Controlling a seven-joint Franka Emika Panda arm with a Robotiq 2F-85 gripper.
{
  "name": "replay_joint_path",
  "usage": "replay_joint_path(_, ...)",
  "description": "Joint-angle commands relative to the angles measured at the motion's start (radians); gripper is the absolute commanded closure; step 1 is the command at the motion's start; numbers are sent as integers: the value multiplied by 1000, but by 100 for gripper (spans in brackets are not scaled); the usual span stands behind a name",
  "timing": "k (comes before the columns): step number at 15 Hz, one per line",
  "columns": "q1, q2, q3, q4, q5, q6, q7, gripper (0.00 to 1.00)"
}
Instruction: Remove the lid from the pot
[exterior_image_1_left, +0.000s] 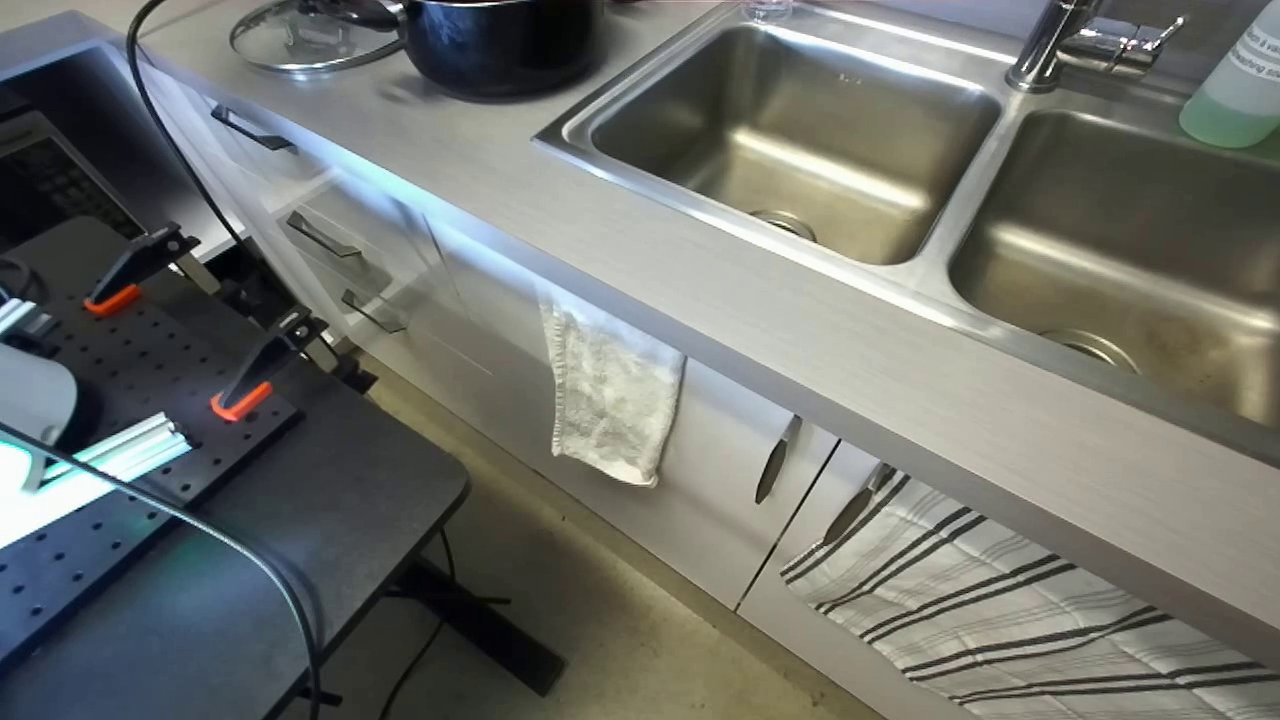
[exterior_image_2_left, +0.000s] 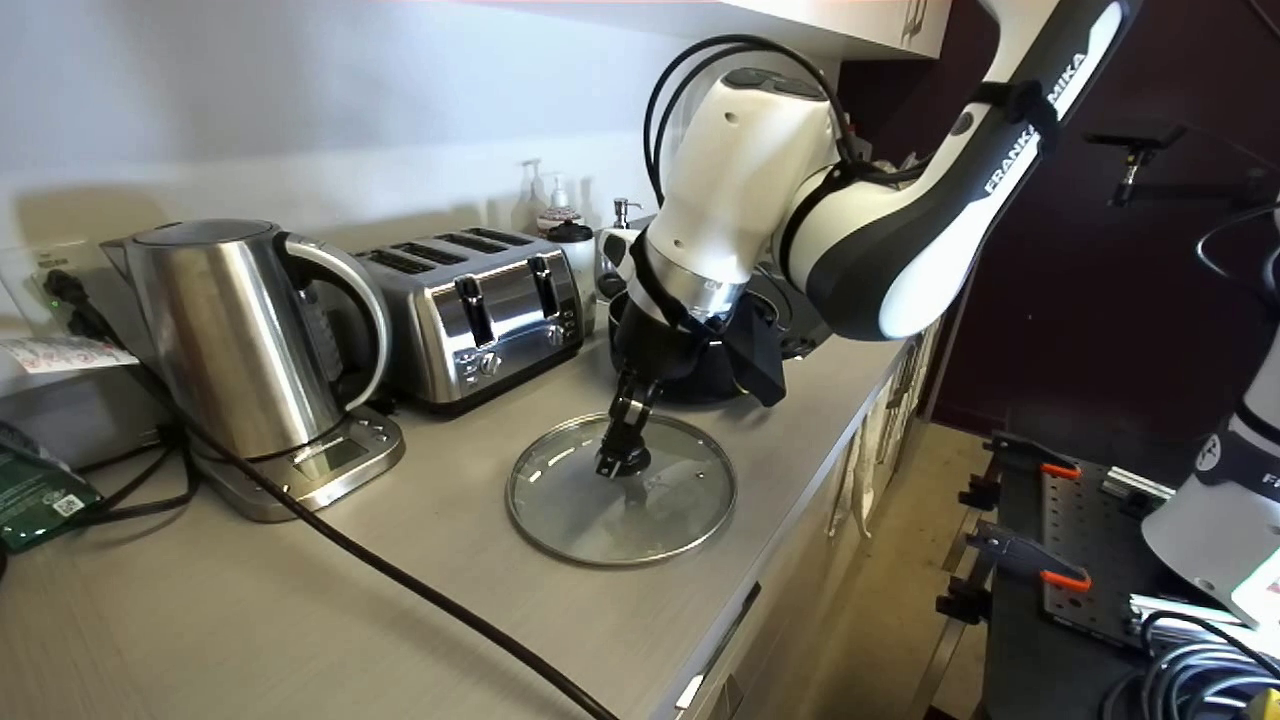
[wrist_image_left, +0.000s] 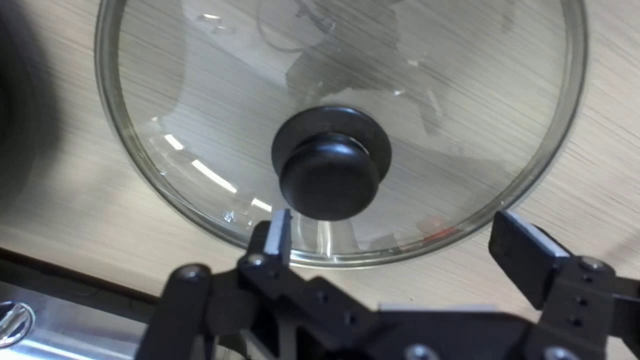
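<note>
The glass lid (wrist_image_left: 440, 100) with its silvery rim and black knob (wrist_image_left: 327, 175) lies flat on the counter beside the pot. It also shows in both exterior views (exterior_image_1_left: 290, 45) (exterior_image_2_left: 590, 525). The black pot (exterior_image_1_left: 500, 50) stands uncovered close to the lid. In an exterior view the pot (exterior_image_2_left: 700, 385) is partly hidden behind my wrist, and in the wrist view it is a dark blur (wrist_image_left: 20, 100) at the left edge. My gripper (wrist_image_left: 392, 217) is open and empty over the lid. The knob lies just beyond the fingertips, nearer the left finger. The fingers are not touching it.
A steel toaster (exterior_image_2_left: 500, 340) and a kettle (exterior_image_2_left: 230, 340) on its base stand along the wall. A black cable (exterior_image_2_left: 400, 575) crosses the counter (exterior_image_2_left: 250, 620). A double steel sink (exterior_image_1_left: 800, 130) lies past the pot. The counter's front edge (exterior_image_2_left: 790, 540) is near the lid.
</note>
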Motion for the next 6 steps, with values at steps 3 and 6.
replay_joint_path(3,-94,-200,137,-177,141,28,-97,0)
replay_joint_path(6,-68,-301,153,-260,347,4,-222,0)
